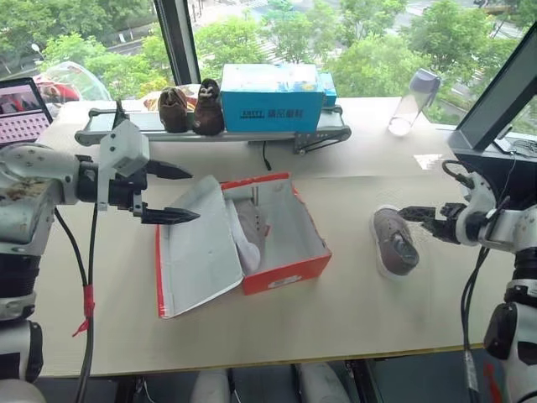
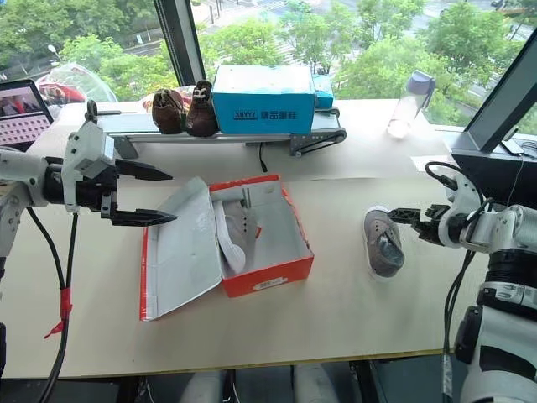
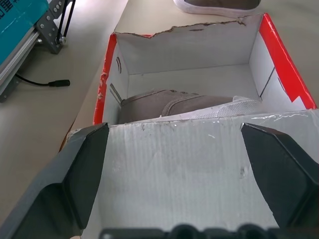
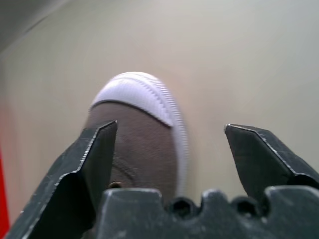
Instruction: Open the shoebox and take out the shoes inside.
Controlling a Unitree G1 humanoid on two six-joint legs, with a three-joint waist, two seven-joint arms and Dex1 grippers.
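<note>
The red shoebox point(image 1: 289, 273) stands open at the table's middle, its white-lined lid point(image 1: 197, 252) slanting down to its left. One grey-taupe shoe point(image 3: 164, 102) lies on its side inside, against the lid side. The other shoe point(image 1: 394, 242) rests upright on the table to the right of the box. My left gripper point(image 1: 195, 196) hovers open over the lid, pointing toward the box. My right gripper point(image 4: 169, 127) is open just right of the outer shoe, its fingers point(image 1: 417, 215) over the shoe's edge and not closed on it.
At the back, a small conveyor point(image 1: 109, 126) carries a blue box point(image 1: 270, 96) and two dark brown furry shoes point(image 1: 191, 107). A clear bottle point(image 1: 413, 102) stands back right, a laptop point(image 1: 21, 109) far left. A black cable point(image 1: 265, 155) trails behind the shoebox.
</note>
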